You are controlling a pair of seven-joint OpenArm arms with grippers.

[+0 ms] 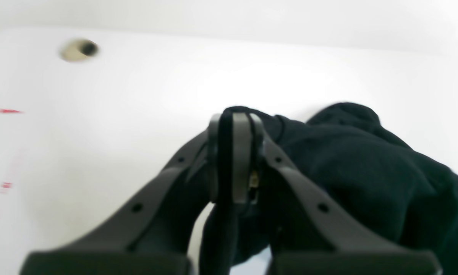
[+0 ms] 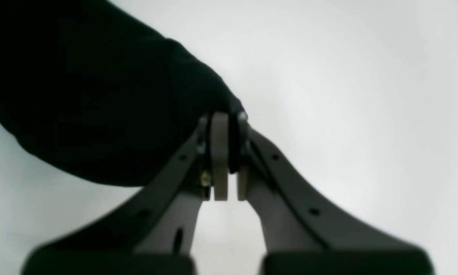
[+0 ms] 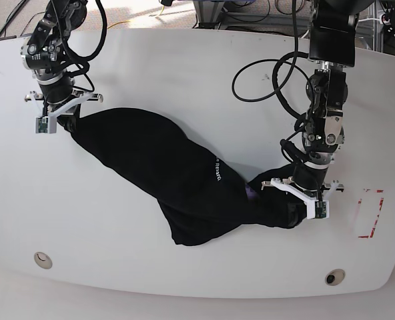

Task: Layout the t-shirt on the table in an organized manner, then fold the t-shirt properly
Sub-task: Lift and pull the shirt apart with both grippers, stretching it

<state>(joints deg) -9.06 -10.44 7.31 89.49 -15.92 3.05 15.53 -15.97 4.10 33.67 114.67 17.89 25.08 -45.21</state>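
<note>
While both hands pinch it | t-shirt [image 3: 164, 173] stretched across table [image 3: 184, 67]

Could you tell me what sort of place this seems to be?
Probably a robotics lab: two cabled arms over a white table, red tape marking a spot, each pincer holding a black t-shirt.

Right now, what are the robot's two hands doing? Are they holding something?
Left gripper: closed, pinching an edge of the t-shirt.
Right gripper: closed, pinching the t-shirt's other end.
</note>
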